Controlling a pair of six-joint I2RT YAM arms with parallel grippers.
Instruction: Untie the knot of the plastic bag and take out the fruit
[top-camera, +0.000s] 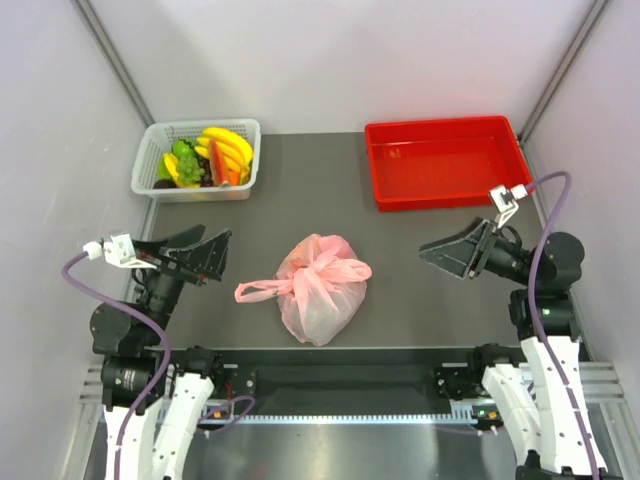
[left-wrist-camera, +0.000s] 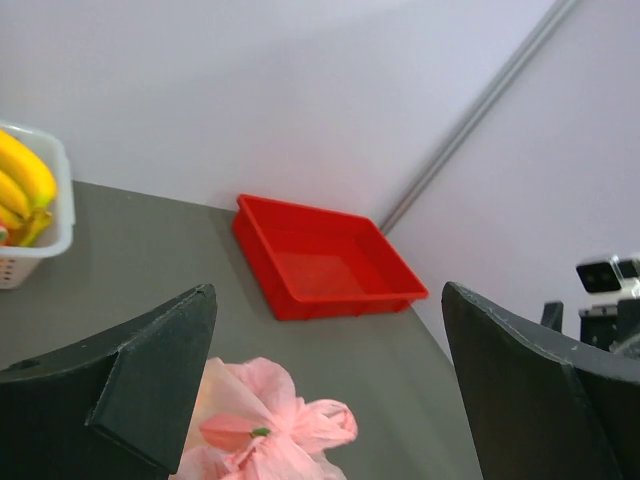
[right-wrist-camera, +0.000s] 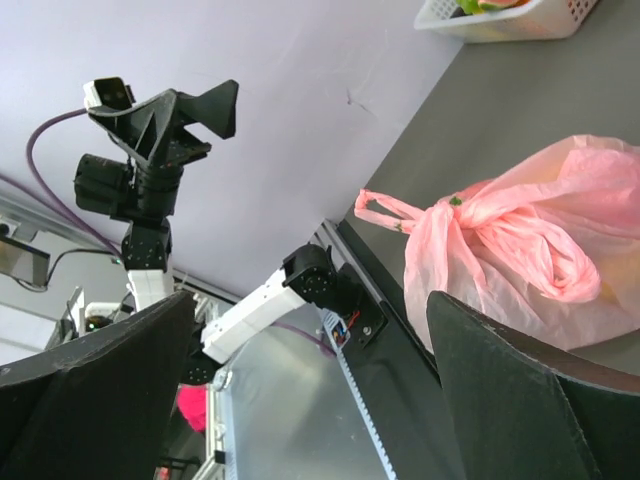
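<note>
The pink plastic bag lies on the dark table between both arms, bulging and tied shut. Its knot sits on top as a bunched bow, and one loop handle trails out to the left. The fruit is hidden inside the film. My left gripper hovers open to the left of the bag, with nothing between its fingers. My right gripper hovers open to the right, also holding nothing. The left wrist view shows the bag and knot low between the fingers. The right wrist view shows the bag and knot beyond the fingers.
A white basket at the back left holds bananas, grapes and red-orange slices. A red tray stands at the back right. Pale walls close in both sides and the back. The black rail with the arm bases runs along the near edge.
</note>
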